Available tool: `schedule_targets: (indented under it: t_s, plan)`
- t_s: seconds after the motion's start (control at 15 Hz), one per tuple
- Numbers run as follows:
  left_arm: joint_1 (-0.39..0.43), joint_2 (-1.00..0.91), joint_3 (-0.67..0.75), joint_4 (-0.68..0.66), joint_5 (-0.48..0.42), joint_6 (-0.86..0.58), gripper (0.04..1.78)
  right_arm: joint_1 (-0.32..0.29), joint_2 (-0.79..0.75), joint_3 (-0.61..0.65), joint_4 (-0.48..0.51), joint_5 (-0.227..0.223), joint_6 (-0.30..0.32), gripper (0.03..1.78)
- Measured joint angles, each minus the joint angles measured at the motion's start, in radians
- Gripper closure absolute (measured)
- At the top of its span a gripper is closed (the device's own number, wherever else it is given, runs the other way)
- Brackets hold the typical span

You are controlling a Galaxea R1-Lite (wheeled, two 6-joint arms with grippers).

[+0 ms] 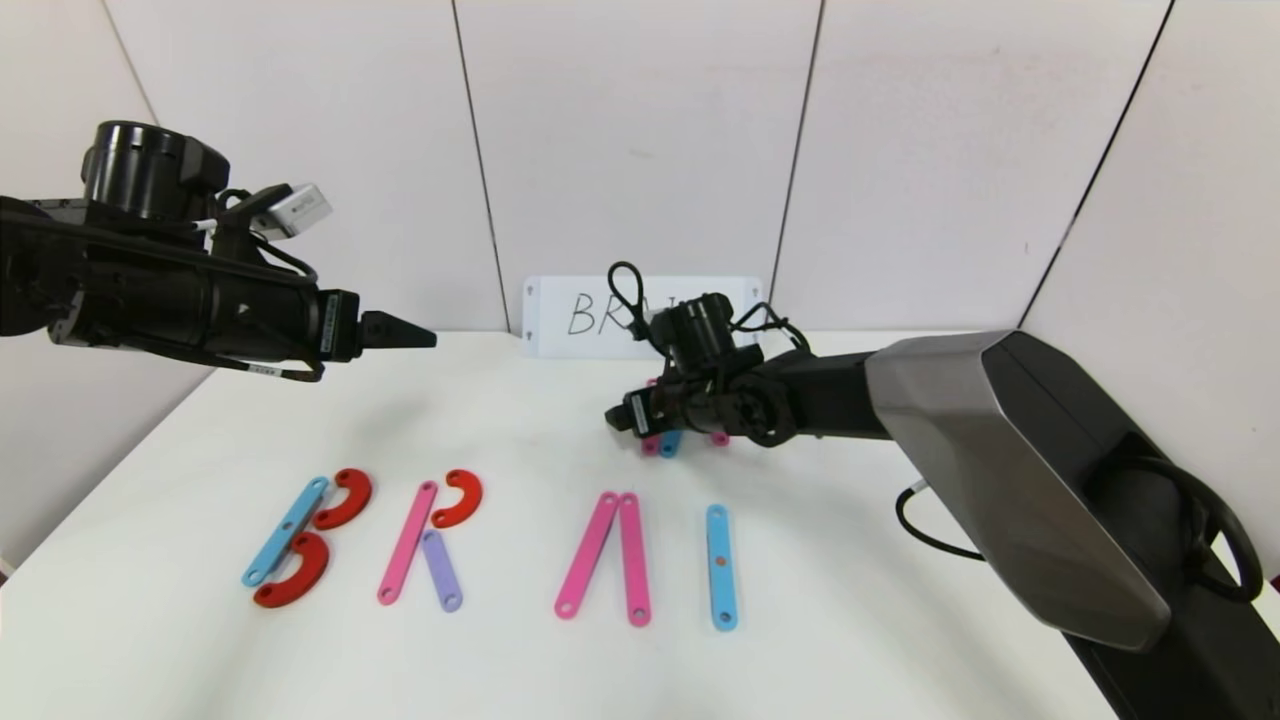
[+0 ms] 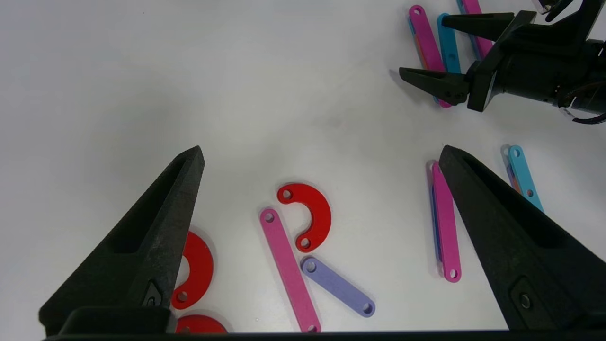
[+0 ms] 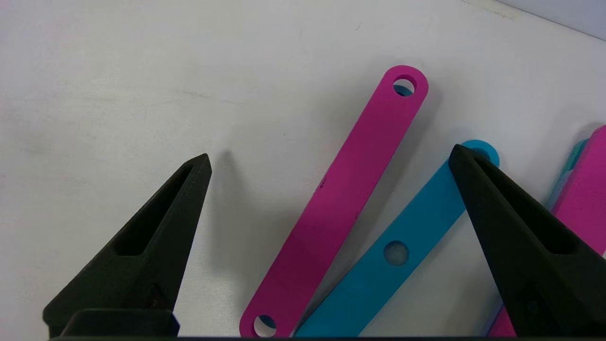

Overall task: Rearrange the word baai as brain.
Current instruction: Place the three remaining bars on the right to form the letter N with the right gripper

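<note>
Near the table's front lie four letters: a B of a blue bar and two red curves; an R of a pink bar, a red curve and a purple bar; two pink bars leaning together; and a single blue bar. My left gripper is open and empty, high above the R. My right gripper is open and empty, just over a pile of spare bars. A pink bar and a blue bar lie below its jaws.
A white card with handwritten "BR…" stands against the back wall, partly hidden by my right arm. Another pink spare bar lies beside the blue one. My right gripper also shows in the left wrist view. White wall panels close the back.
</note>
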Motion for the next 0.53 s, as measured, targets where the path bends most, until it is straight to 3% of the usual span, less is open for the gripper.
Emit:
schedule_targets:
  t_s: [0.33, 0.53]
  plan:
    - [-0.010, 0.000, 0.006, -0.001, 0.000, 0.001, 0.09, 0.004, 0.010, 0.001, -0.033, -0.051, -0.030, 0.07]
    - [-0.011, 0.000, 0.008, -0.001, 0.000, 0.002, 0.09, 0.006, 0.011, 0.001, -0.044, -0.054, -0.038, 0.07]
